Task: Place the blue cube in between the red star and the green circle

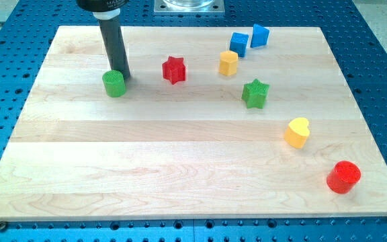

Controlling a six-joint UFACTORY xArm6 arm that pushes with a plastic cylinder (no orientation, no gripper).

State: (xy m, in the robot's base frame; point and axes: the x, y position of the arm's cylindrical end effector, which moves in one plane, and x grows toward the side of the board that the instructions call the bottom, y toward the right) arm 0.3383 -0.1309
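Note:
The blue cube (239, 44) sits near the view's top, right of centre, with a second blue block (260, 35) just to its upper right. The red star (174, 70) lies left of them. The green circle (114, 83), a short cylinder, lies further to the left. My tip (121, 74) rests on the board right behind the green circle, at its upper right edge, touching or nearly touching it. The rod rises from there to the view's top. The tip is far to the left of the blue cube.
A yellow block (228, 62) sits just below the blue cube. A green star (255, 93) lies right of centre. A yellow heart (297, 132) and a red cylinder (343, 177) lie at the lower right. The wooden board (180, 175) ends on all sides.

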